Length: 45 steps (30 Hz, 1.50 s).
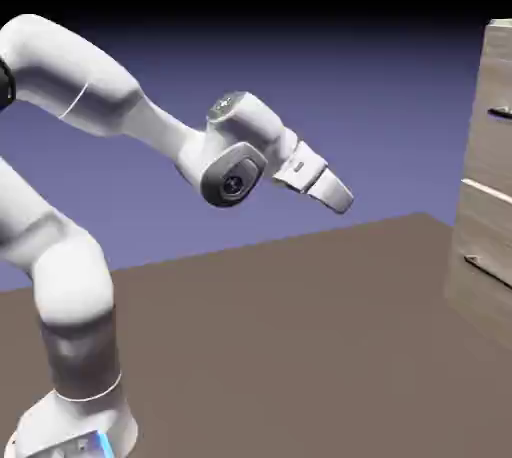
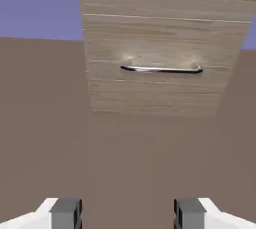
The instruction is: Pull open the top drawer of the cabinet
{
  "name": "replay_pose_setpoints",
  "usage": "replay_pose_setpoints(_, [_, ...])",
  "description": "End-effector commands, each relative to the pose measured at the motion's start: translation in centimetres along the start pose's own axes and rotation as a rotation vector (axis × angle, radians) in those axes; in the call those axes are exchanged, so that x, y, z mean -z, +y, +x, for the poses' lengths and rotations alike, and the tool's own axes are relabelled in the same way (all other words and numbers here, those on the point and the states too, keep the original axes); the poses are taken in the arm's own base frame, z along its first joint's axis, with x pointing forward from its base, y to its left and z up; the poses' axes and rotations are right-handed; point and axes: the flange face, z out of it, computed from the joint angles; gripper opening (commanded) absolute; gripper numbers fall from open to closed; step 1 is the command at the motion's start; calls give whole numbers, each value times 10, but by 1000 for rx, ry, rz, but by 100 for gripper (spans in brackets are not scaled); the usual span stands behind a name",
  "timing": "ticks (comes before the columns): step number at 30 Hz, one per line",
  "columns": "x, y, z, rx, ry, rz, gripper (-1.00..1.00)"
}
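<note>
The cabinet (image 1: 488,176) of light wood-grain panels stands at the exterior view's right edge, partly cut off. Its top drawer (image 1: 498,81) carries a thin dark handle (image 1: 500,112); a lower drawer front (image 1: 485,236) juts out beneath it. My gripper (image 1: 340,194) hangs in the air well to the left of the cabinet, tilted down toward it, touching nothing. In the hand view a drawer front (image 2: 155,48) with a dark bar handle (image 2: 161,69) lies ahead; I cannot tell which drawer it is. The gripper (image 2: 127,214) is open, with nothing between its grey fingertips (image 2: 66,213).
The brown table (image 1: 300,346) stretches between the arm's base and the cabinet. A second handle (image 1: 487,267) shows on the lower drawer front. Behind everything is the blue-violet backdrop.
</note>
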Motion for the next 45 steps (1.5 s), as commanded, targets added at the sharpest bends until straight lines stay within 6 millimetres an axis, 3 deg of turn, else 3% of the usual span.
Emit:
replay_pose_setpoints(1, [6, -10, 5, 29, 10, 23, 0])
replay_pose_setpoints(6, [35, -52, 31, 166, 66, 130, 0])
replay_pose_setpoints(12, [68, -87, 64, 310, 151, 231, 0])
replay_pose_setpoints(19, [94, -109, 103, 452, 264, 308, 0])
replay_pose_setpoints(25, [99, -116, 137, 557, 363, 337, 0])
replay_pose_setpoints(30, [90, -116, 164, 640, 444, 336, 0])
replay_pose_setpoints(35, [68, -113, 188, 724, 518, 312, 0])
replay_pose_setpoints(45, [-8, -105, 221, 917, 643, 209, 0])
